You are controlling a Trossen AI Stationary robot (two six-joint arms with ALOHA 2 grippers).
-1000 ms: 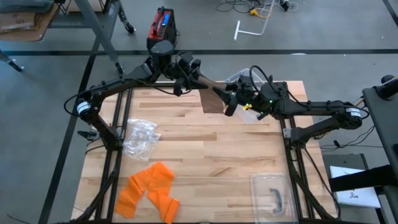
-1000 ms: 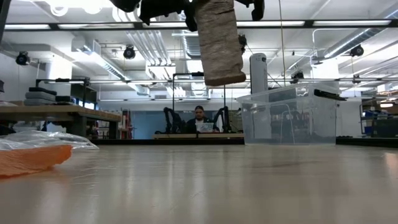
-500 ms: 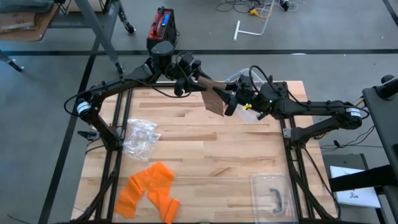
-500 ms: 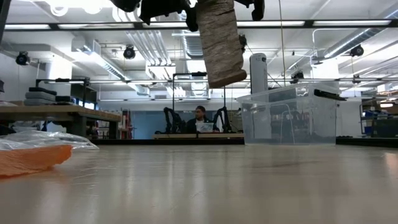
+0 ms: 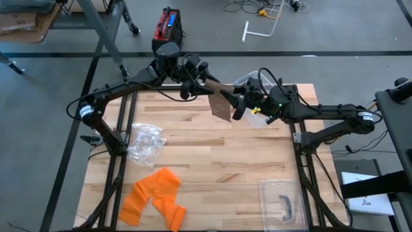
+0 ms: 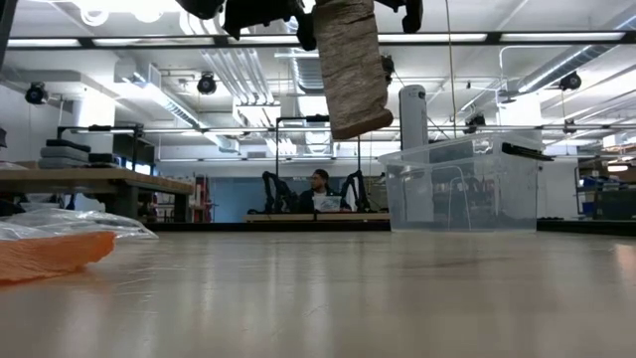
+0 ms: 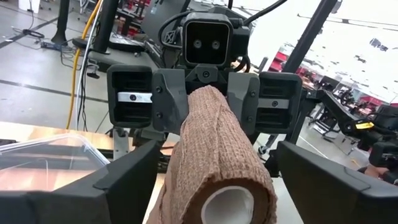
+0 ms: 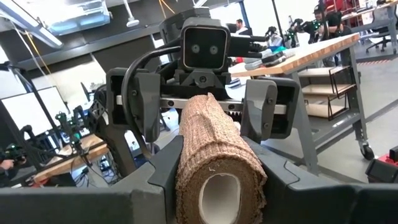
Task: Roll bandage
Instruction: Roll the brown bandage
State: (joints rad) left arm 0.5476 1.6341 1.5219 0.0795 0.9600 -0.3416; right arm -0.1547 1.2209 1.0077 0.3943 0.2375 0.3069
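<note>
A tan bandage roll [image 5: 219, 90] hangs in the air over the table's far middle, between my two grippers. A loose tail of it [image 6: 350, 70] hangs down from the roll. My right gripper [image 8: 217, 180] comes from the right and is shut on the roll's end. My left gripper [image 7: 217, 183] comes from the left and is open. Its fingers [image 7: 124, 180] stand wide on either side of the roll's other end [image 7: 227, 199], with a gap on both sides. My right gripper pinches the roll's right-hand end [image 8: 217, 165] between its two fingers [image 8: 158, 171], one on each side. The fingers come about level from the table's right and lie along the roll. The roll is lifted clear of the table, and its tail hangs slack below.
A crumpled clear bag [image 5: 145, 142] lies at the table's left. Orange bandage strips [image 5: 154, 196] lie at the near left. A clear lidded box [image 5: 281, 201] sits at the near right, and another clear container [image 5: 248, 80] is behind the grippers. A person [image 6: 320, 189] sits far behind.
My left gripper has opened and let go of the roll's left end, staying where it was. The hanging tail has twisted a little, so its lower edge now slants. My right gripper keeps its hold.
</note>
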